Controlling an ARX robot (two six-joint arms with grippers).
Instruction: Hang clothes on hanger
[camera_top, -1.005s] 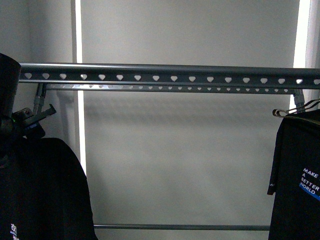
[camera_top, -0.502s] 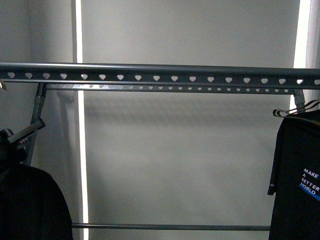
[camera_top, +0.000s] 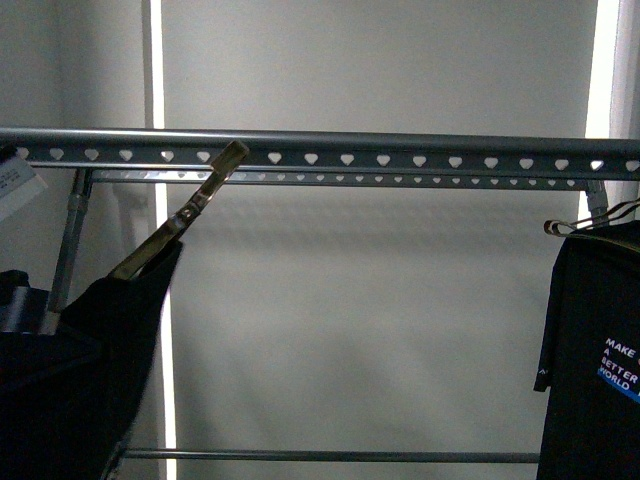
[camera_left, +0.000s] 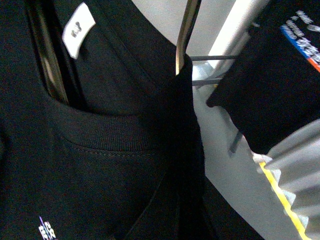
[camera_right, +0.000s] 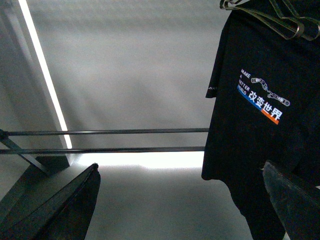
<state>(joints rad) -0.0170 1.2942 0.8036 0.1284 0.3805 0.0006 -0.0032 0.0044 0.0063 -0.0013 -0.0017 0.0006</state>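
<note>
Clothes (camera_top: 100, 370) hang low at 8 o'clock in the front view, beside the left gripper (camera_left: 295, 190). Only one ribbed finger of it shows, so I cannot tell its grip. Their wire hanger (camera_top: 200, 200) slants toward 1 o'clock, and its tip overlaps the rail (camera_top: 400, 142), which runs 9 to 3. I cannot tell whether it is hooked on. The right gripper (camera_right: 180, 167) gapes empty, farther off by the second tee (camera_top: 590, 350).

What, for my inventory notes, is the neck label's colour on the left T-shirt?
White neck label on black T-shirt; left wrist view shows it best.
</note>
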